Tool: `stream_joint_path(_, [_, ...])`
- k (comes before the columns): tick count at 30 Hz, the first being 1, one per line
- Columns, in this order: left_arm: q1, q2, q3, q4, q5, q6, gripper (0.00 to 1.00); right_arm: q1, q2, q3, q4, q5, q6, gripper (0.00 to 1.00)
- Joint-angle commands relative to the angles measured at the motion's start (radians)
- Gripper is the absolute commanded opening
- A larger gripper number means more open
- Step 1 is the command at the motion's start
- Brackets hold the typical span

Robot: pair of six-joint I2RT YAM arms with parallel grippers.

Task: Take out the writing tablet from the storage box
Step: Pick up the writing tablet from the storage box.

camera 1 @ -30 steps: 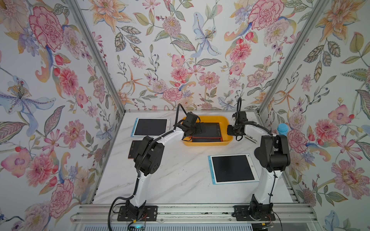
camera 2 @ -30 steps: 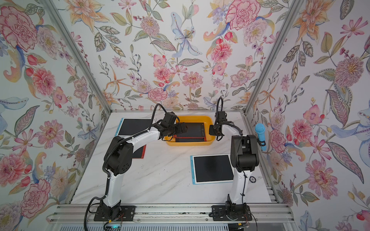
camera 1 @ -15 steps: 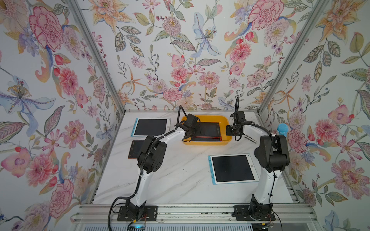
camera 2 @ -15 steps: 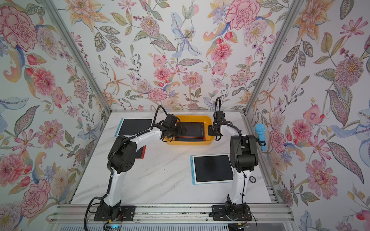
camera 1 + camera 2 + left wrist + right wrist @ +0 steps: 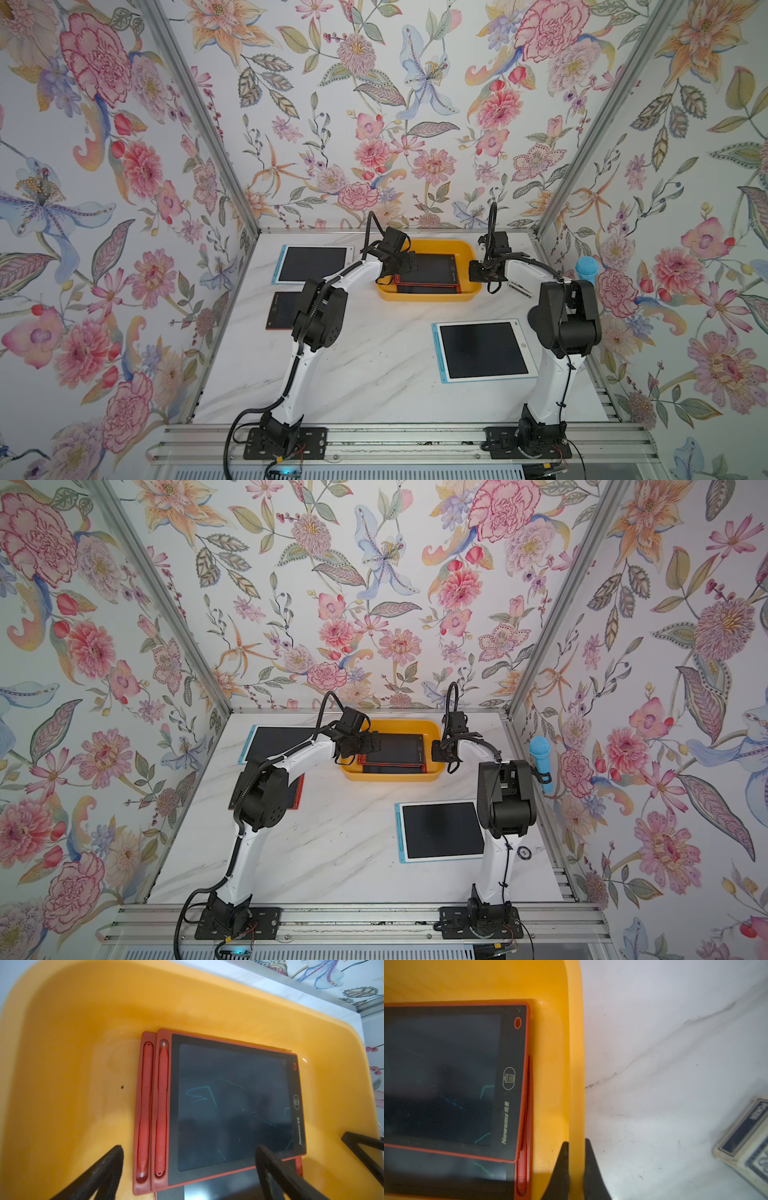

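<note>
The storage box (image 5: 428, 296) is sitting at the back of the marble worktop (image 5: 374, 374); inside it the top red-framed writing tablet (image 5: 232, 1103) is lying flat, screen up, on a second red tablet (image 5: 141, 1188) that is peeking out from under it; the left end effector (image 5: 189, 1153) is hanging over this stack with its fingers spread wide, gripping nothing; whether a fingertip is touching the screen I cannot tell; the right end effector (image 5: 576, 1167) is pinching the box's side wall, one finger inside the rim and one outside, closed tight on it; a pack of playing cards (image 5: 745, 1140) is lying near that side; a blue-framed tablet (image 5: 482, 351) is resting well apart, nearer the arm bases.
</note>
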Motion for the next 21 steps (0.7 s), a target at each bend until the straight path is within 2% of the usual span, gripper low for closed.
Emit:
stream_joint_path(1, [0.004,0.039,0.046,-0.039,-0.003,0.02,1.0,0.003,-0.013,-0.017,0.01,-0.002,-0.022,0.0])
stream_joint_path(21, [-0.02,0.167,0.212,-0.091,0.01,0.014,1.0,0.008,-0.038,-0.037,0.022,-0.048,0.004,0.0])
